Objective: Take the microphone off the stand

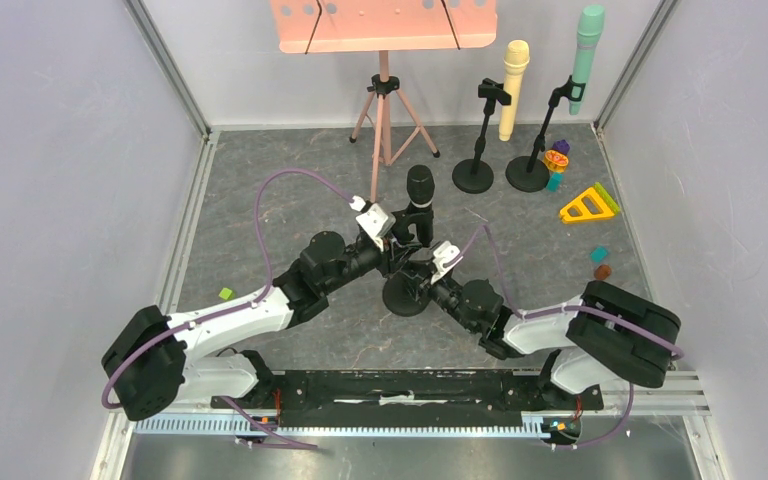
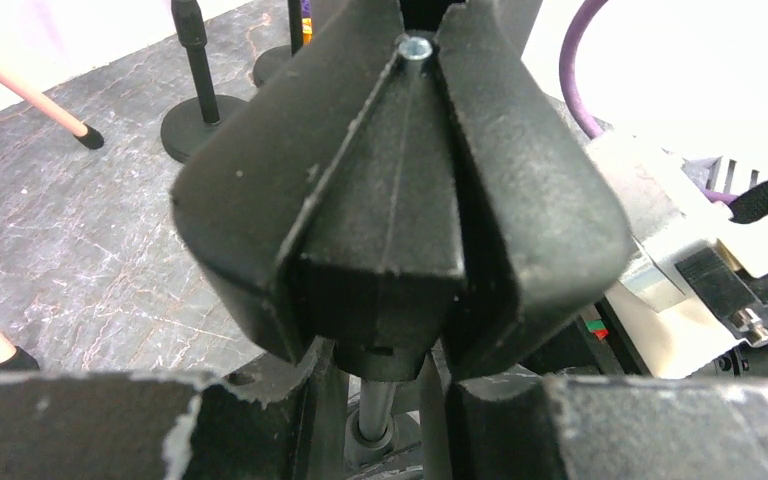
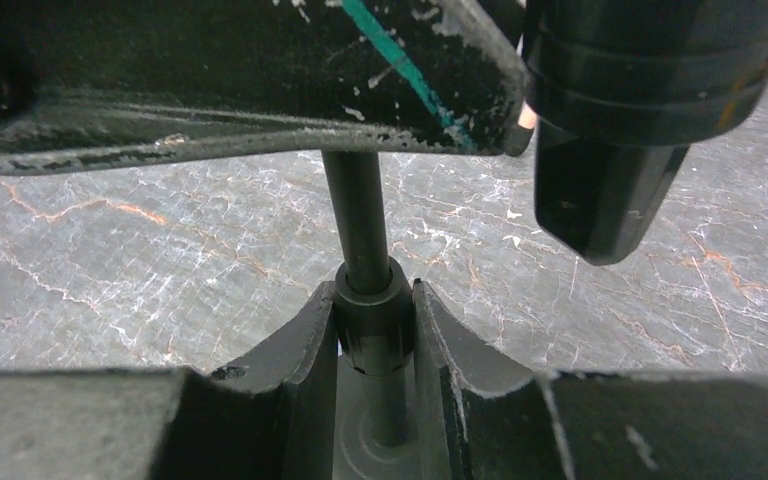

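Note:
A black microphone [image 1: 420, 192] stands upright in the clip of a black stand with a round base [image 1: 400, 298] at the table's middle. My left gripper [image 1: 403, 243] is closed around the lower part of the stand's clip [image 2: 390, 200]; the stand's pole [image 2: 375, 410] shows between its fingers [image 2: 310, 410]. My right gripper [image 1: 426, 282] is opening around the collar [image 3: 373, 325] of the pole just above the base. The microphone's tail end [image 3: 605, 190] hangs free at the upper right of the right wrist view.
A pink music stand [image 1: 384, 90] stands at the back. Two more stands hold a yellow microphone [image 1: 513, 85] and a teal one [image 1: 587, 55] at the back right. Small toys [image 1: 588, 205] lie at the right, a green block [image 1: 225, 293] at the left.

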You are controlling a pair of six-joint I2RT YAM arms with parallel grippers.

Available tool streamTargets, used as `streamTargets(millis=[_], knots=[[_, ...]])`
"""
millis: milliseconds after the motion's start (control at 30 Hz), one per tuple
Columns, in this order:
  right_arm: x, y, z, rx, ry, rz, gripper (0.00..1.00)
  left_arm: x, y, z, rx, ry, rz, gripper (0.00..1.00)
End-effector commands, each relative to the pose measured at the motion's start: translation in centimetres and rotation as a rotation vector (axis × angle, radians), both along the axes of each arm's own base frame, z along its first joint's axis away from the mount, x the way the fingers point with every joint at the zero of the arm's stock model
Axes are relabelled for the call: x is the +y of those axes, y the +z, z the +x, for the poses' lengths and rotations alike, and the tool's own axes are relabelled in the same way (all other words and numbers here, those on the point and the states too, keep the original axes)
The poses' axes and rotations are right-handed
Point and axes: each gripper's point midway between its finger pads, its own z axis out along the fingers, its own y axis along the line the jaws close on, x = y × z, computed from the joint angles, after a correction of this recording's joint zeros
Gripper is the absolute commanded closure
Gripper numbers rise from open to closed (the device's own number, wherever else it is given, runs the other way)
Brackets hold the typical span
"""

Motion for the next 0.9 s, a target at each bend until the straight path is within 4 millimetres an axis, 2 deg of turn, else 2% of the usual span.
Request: streamTargets(millis=[0, 100, 200, 400, 533, 733, 867], knots=[[0.0, 0.2, 0.3, 0.036, 0.041, -0.009, 0.66, -0.6, 3.0, -0.2, -0.055, -0.027, -0.062, 0.98], [0.0, 0.0, -0.3, 0.057, 0.145, 0.018, 0.57, -0.4, 2.9, 0.0, -0.060, -0.013, -0.068, 0.98], [0.6, 0.5, -1.5, 0.039, 0.304, 0.062, 0.54, -0.4, 2.7, -0.1, -0.057, -0.016, -0.065, 0.98], [1.3, 0.9, -1.8, -0.004, 0.403, 0.088, 0.52, -0.3, 2.3, -0.3, -0.045, -0.018, -0.066, 0.98], [1.6, 1.5, -1.1, -0.025, 0.428, 0.099, 0.52, -0.1, 2.3, -0.4, -0.050, -0.017, -0.061, 0.98], [1.8, 2.4, -0.6, -0.045, 0.440, 0.112, 0.61, -0.3, 2.3, -0.5, -0.047, -0.032, -0.059, 0.98], [2.2, 1.6, -0.4, -0.013, 0.447, 0.106, 0.79, -0.4, 2.1, -0.5, -0.042, -0.035, -0.056, 0.98]])
